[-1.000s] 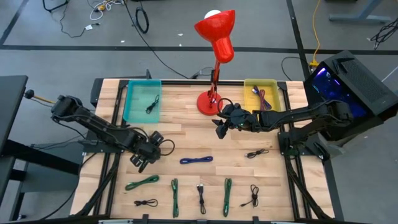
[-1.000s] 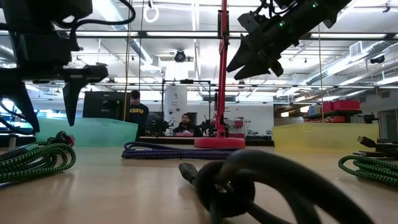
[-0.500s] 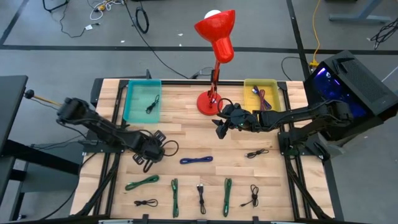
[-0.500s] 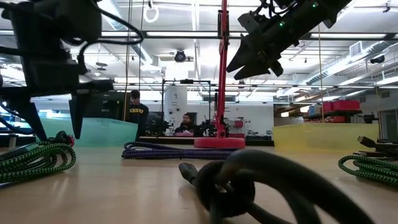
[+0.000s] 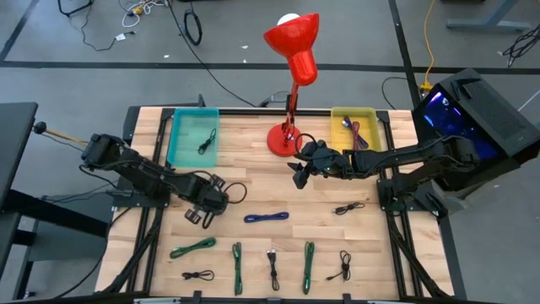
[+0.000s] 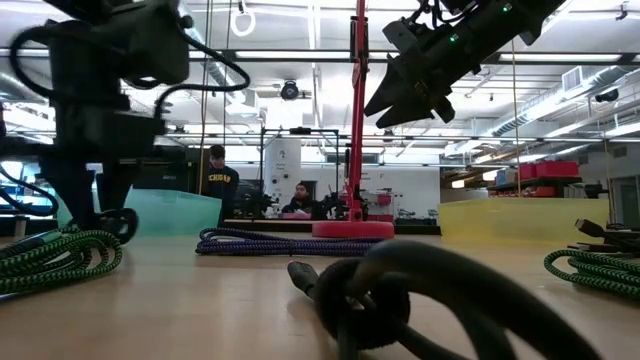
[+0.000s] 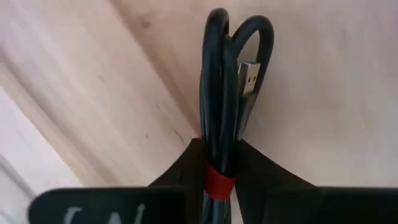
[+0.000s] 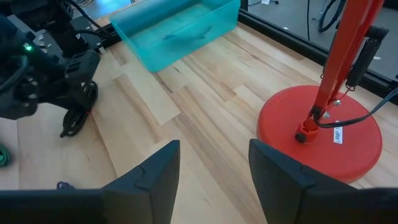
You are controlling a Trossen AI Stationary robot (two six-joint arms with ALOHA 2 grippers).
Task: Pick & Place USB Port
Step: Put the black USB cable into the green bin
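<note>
A black USB cable [image 7: 219, 87], coiled into a long bundle and bound by a red band, lies on the wooden table left of centre, its metal plug [image 7: 249, 78] beside the strands. My left gripper [image 5: 213, 203] stands over it, shut on the bundle; the low view shows it down at the table [image 6: 98, 205]. My right gripper [image 8: 214, 168] hangs open above the table beside the red lamp's base [image 5: 283, 139], holding nothing. My left gripper pinches the cable bundle between its two fingers at the red band [image 7: 217, 180], all the strands together. The fingers come from above, pointing down, and lie across the bundle. The cable's looped end [image 5: 236, 193] rests on the table beyond the fingers.
A teal bin [image 5: 194, 135] at the far left holds a black cable; a yellow bin [image 5: 354, 127] at the far right holds cables. A blue cable [image 5: 267, 217] lies mid-table, and several green and black cables line the near edge. The red lamp stands at far centre.
My left gripper has moved a little toward the table's right edge, come down to the table over the black cable, and shut on the bundle. The cable has stayed on the table.
</note>
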